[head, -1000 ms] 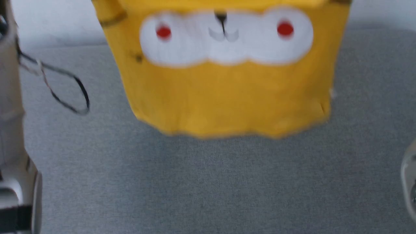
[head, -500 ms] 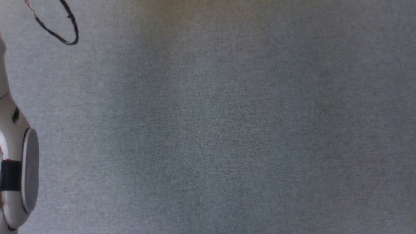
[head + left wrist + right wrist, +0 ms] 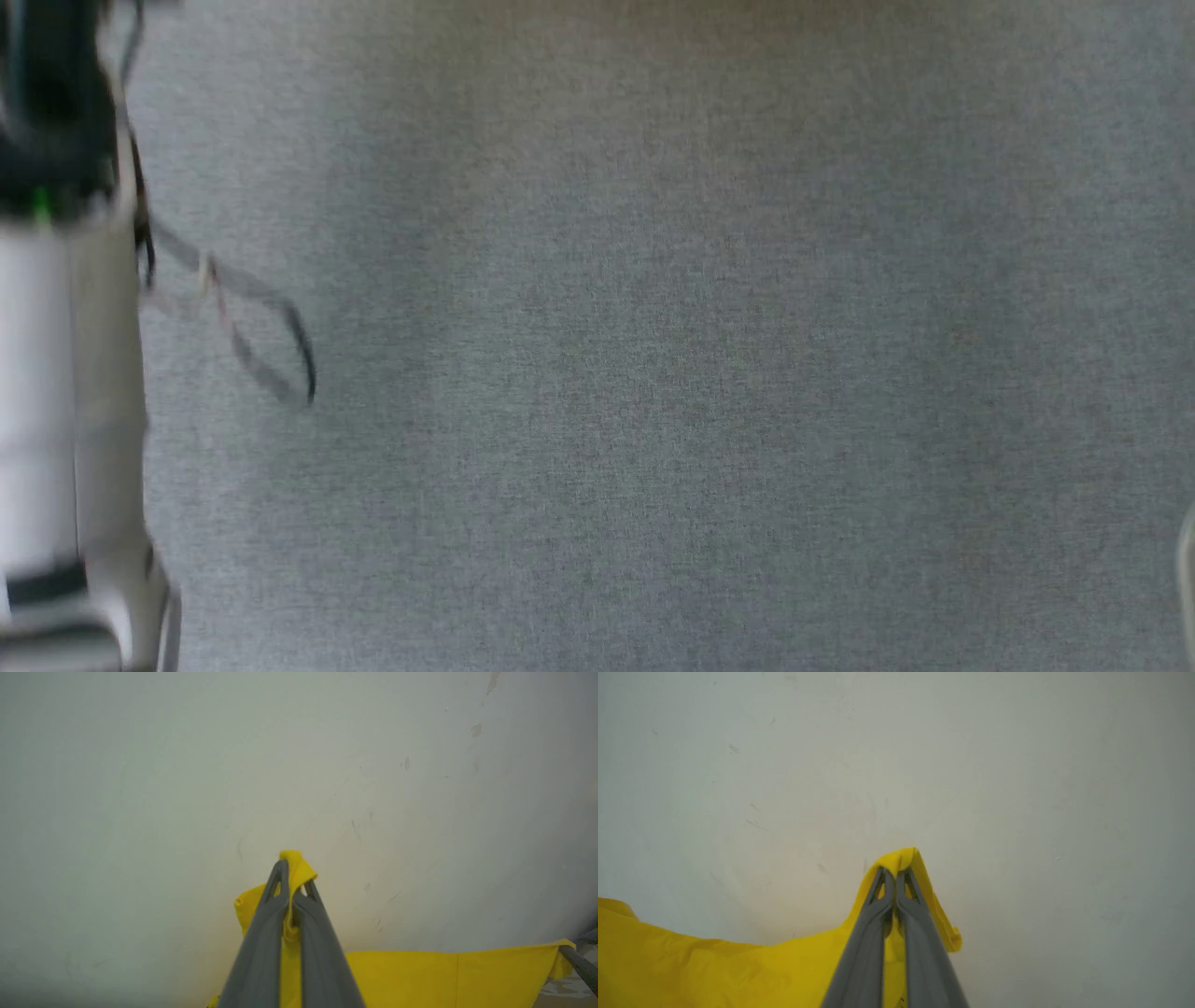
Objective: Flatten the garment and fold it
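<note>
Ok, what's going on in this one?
The robot holds a yellow fabric T-shirt by two bunched edges. The left gripper is shut on one and the right gripper on the other, with the cloth spread between them in front of a pale scuffed wall. The head view looks down on a grey woven surface, with the pale left forearm and a loop of dark cable at its left. The shirt is not yet laid flat or folded.

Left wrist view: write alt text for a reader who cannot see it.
The left gripper is shut on a bunched fold of the yellow T-shirt, held up in front of a pale, scuffed wall. The cloth stretches toward the lower right, where the right gripper holds its far corner.
</note>
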